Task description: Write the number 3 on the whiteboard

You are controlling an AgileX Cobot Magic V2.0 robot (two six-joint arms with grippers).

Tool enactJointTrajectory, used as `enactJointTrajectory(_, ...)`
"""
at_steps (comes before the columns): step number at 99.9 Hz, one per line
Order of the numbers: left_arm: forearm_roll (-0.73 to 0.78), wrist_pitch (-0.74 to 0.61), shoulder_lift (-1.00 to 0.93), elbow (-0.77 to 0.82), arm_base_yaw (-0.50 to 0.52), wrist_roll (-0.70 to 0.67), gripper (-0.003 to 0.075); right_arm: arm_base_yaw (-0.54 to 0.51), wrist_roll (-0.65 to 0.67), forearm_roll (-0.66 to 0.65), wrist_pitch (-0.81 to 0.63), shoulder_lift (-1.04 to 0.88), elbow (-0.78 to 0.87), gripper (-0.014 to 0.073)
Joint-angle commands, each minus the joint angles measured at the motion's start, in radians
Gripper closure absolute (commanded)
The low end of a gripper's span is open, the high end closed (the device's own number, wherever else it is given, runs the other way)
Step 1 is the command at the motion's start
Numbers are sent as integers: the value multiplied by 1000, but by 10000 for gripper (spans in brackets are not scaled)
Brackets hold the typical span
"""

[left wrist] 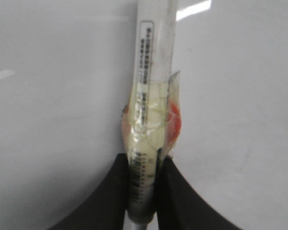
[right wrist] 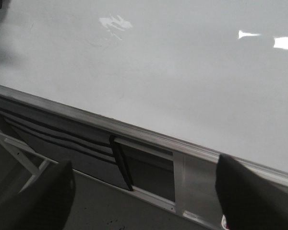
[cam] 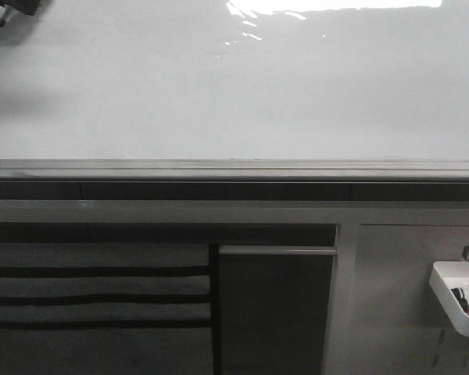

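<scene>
The whiteboard (cam: 234, 86) fills the far upper part of the front view, glossy and white, with glare along its top edge toward the right. No drawn digit shows on it in any view. At its top left corner a dark bit of the left gripper (cam: 16, 8) pokes into the front view, with a soft shadow on the board below it. In the left wrist view the left gripper (left wrist: 143, 191) has its two black fingers (left wrist: 105, 201) closed tight on a marker (left wrist: 153, 72), a pale barrel with a printed label, wrapped in clear tape with an orange patch just above the fingers; its tip is out of view. A grey rail (cam: 234, 168) runs along the board's lower edge. Below it are dark slatted panels (cam: 94, 297), and at the near right a white tray (cam: 458, 293) holding markers hangs on a grey panel (cam: 399, 297). The right gripper (right wrist: 144, 191) has its fingers (right wrist: 249, 191) spread wide, holding nothing.
</scene>
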Motion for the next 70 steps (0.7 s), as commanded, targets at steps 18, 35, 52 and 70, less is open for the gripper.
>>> enactJointTrajectory(18, -182, 427, -200, -67, -154, 405, 738, 30, -222, 220, 131, 8, -157, 53)
enactJointTrajectory(35, -441, 685, -256, -67, -277, 643, 738, 52, -436, 356, 244, 75, -176, 53)
enactJointTrajectory(52, -506, 759, -254, -67, -410, 691, 738, 94, -786, 528, 244, 170, -176, 53)
enactJointTrajectory(70, -504, 755, -254, -67, -493, 786, 738, 122, -980, 689, 220, 272, -205, 53)
